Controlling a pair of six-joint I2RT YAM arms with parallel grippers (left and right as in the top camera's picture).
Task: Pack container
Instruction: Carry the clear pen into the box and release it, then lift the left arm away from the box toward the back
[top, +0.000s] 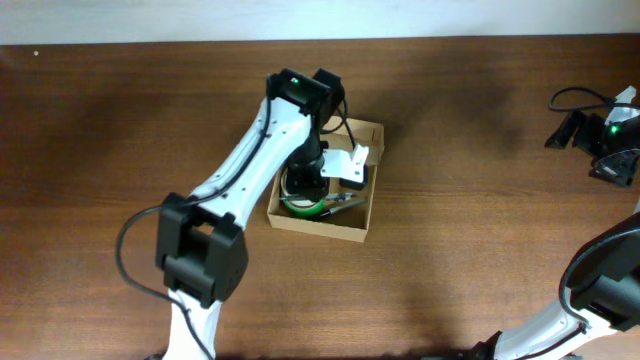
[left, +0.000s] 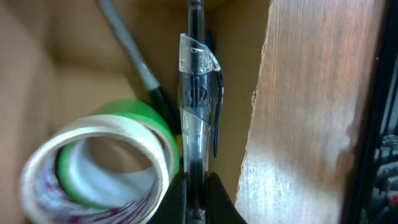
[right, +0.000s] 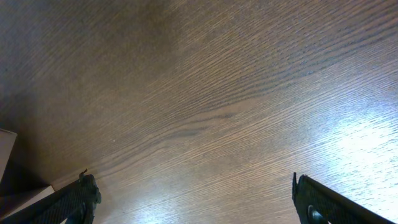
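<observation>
The container (top: 371, 130) is a small tan cardboard box, open on top, at the table's middle. My left gripper (left: 196, 202) is down inside it, shut on a clear pen (left: 198, 93) that points along the box's inner wall (left: 236, 74). Beside the pen lie a roll of white tape (left: 93, 162) over a green roll (left: 140, 115), and a dark pen (left: 134, 56). In the overhead view the left arm covers much of the box; the green roll (top: 300, 208) shows under it. My right gripper (right: 193, 199) is open over bare table, far right.
The brown wooden table (top: 480, 220) surrounds the box. The right arm's base and cables (top: 600, 130) sit at the far right edge. A pale box corner (right: 9, 149) shows at the left of the right wrist view.
</observation>
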